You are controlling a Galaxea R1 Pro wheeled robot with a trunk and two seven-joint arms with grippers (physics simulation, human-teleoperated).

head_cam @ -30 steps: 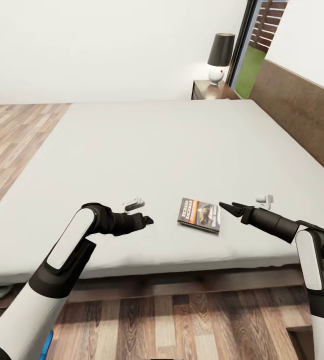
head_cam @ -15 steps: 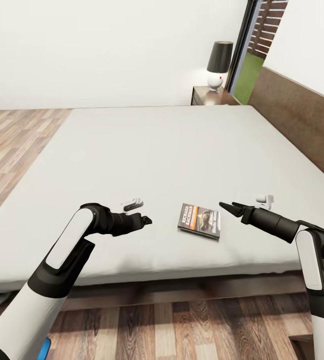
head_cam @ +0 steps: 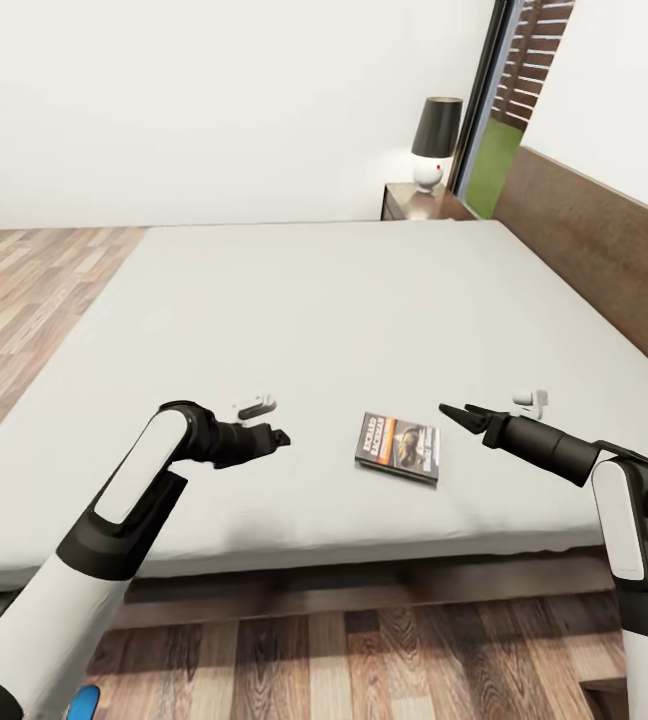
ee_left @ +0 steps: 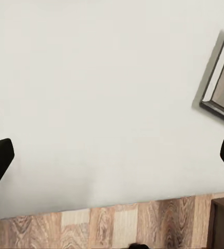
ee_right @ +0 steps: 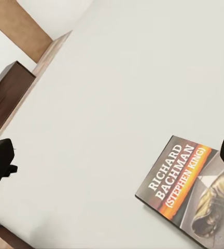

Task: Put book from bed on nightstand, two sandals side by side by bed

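On the bed, one book lies between two spread claws: left at 9 o'clock, right at 3.

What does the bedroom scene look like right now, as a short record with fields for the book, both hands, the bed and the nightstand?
book: lying flat on the bed near its front edge, between the two hands
left hand: open, over the mattress, empty
right hand: open, over the mattress beside the book, empty
nightstand: at the far corner by the headboard, with a lamp on it
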